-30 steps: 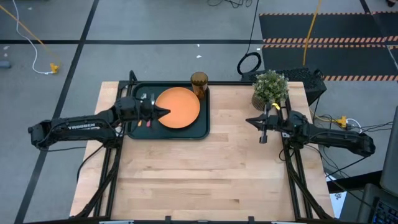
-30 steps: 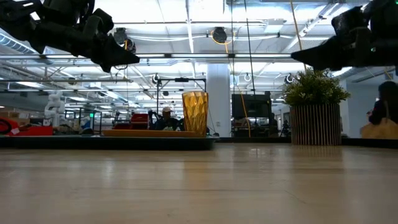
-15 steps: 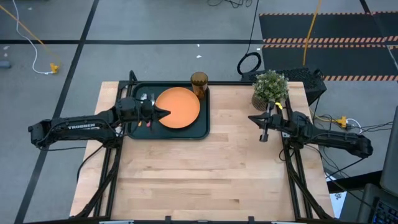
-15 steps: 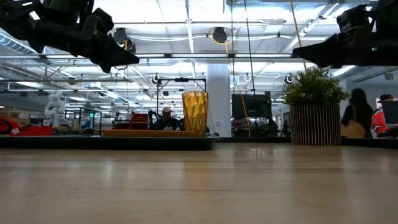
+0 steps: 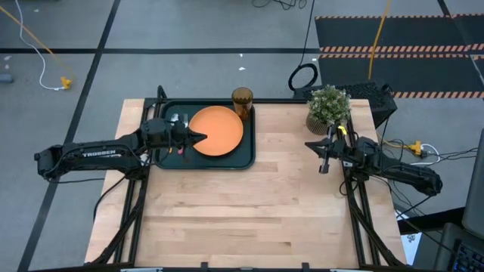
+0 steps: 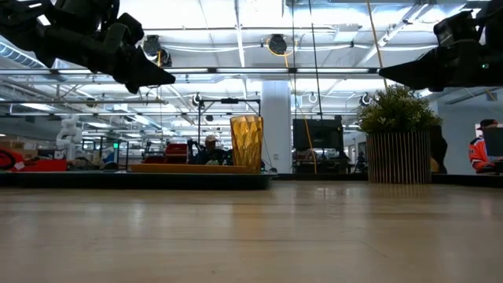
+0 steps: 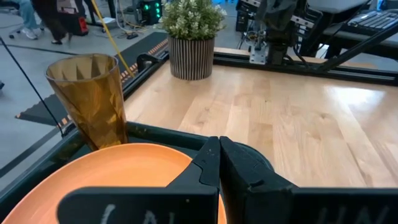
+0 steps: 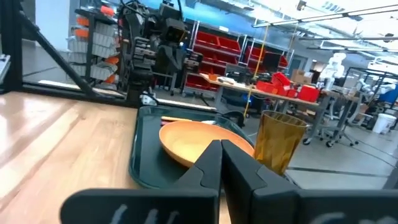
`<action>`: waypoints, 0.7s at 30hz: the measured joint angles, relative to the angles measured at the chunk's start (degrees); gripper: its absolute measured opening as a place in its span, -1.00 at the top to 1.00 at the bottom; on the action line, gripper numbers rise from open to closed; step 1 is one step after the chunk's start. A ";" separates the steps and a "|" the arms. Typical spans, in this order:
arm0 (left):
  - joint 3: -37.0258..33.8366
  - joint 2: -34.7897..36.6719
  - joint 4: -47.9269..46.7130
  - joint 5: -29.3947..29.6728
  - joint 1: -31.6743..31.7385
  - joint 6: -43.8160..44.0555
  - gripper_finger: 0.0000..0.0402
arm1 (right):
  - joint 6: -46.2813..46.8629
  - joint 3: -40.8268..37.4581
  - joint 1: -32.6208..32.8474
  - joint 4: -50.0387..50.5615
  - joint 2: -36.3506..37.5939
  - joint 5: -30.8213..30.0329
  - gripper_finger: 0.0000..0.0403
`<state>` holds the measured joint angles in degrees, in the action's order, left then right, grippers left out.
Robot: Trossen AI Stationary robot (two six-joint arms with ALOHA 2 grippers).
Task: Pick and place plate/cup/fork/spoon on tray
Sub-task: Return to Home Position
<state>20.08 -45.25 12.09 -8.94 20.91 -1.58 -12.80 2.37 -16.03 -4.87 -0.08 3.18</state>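
mostly hidden fork (image 5: 182, 150), spoon (image 5: 171, 152), beneath left claw (image 5: 203, 137)

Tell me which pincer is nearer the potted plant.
Right. The right pincer hangs close beside the potted plant; the left pincer is across the table, above the plate on the tray.

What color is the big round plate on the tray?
The plate is orange, seen best in the high view, on the dark tray.

The right tool (image 5: 310, 144) has drawn back a little toward the right edge of the surface (image 5: 249, 208).
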 joint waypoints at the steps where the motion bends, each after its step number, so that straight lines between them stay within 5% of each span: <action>1: 0.00 0.00 0.03 0.01 0.00 0.00 1.00 | 0.00 0.00 0.02 0.04 0.00 0.04 1.00; 11: 0.00 0.00 0.12 0.05 0.00 -0.05 1.00 | 3.58 0.02 0.45 5.46 -0.74 3.93 1.00; 21: 0.00 0.00 0.21 1.06 0.00 -0.21 1.00 | 7.06 0.02 8.76 6.36 -0.91 2.28 1.00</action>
<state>20.08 -45.25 12.29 -7.88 20.91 -1.79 -5.74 2.39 -7.27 1.49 -0.99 5.46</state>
